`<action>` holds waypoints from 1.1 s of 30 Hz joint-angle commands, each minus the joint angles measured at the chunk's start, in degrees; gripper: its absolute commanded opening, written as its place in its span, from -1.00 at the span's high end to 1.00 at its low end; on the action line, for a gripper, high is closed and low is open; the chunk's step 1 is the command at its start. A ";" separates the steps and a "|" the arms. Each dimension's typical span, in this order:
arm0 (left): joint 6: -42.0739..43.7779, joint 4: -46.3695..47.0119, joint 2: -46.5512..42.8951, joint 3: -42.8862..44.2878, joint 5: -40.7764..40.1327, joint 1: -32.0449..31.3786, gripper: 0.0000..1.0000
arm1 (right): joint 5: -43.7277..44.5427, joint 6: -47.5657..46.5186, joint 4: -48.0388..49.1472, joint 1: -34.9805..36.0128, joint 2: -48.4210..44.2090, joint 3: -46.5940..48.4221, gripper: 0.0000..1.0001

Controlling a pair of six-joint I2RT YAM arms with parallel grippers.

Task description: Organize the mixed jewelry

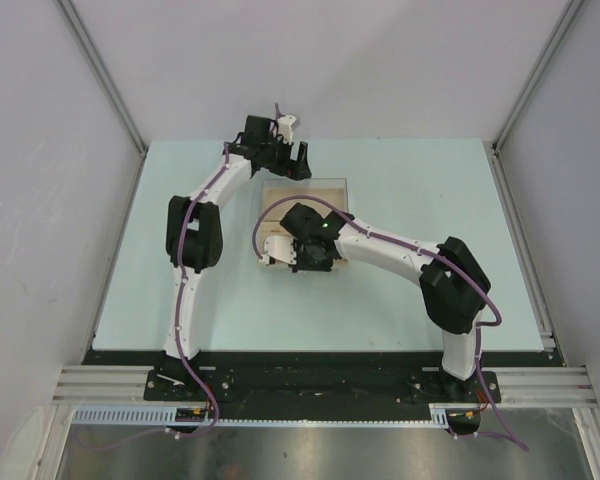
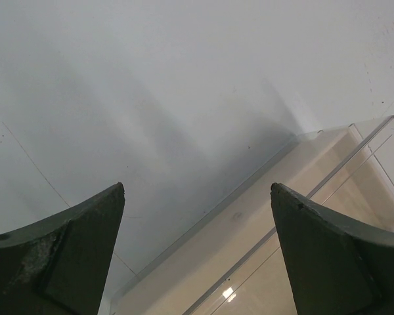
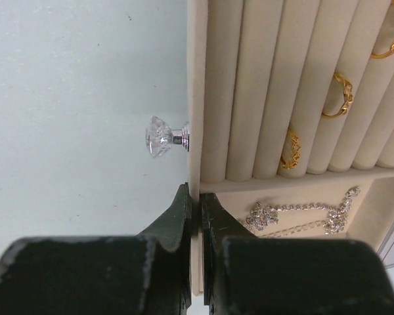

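Observation:
In the right wrist view my right gripper (image 3: 196,197) is shut on the front wall of the beige slotted tray (image 3: 197,79), just below its clear crystal knob (image 3: 159,136). The mixed jewelry lies in the tray: gold rings (image 3: 338,95) sit between the padded rolls, one of them (image 3: 290,149) near the rolls' end, and a silvery chain (image 3: 302,213) lies in the flat compartment right of my fingers. My left gripper (image 2: 197,189) is open and holds nothing, above the clear-walled beige box (image 2: 249,236). From the top view the left gripper (image 1: 290,150) hangs over the box's far edge, and the right gripper (image 1: 275,252) is at its near edge, right of the middle.
The box (image 1: 315,190) stands in the middle of the pale green table (image 1: 430,220). Grey walls enclose the table on three sides. A metal rail (image 1: 546,330) runs along the table's right edge.

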 commanded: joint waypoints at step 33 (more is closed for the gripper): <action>1.89 -1.79 -0.38 -2.90 0.68 -1.51 -0.93 | -0.09 0.83 3.21 -0.77 -3.13 3.33 1.00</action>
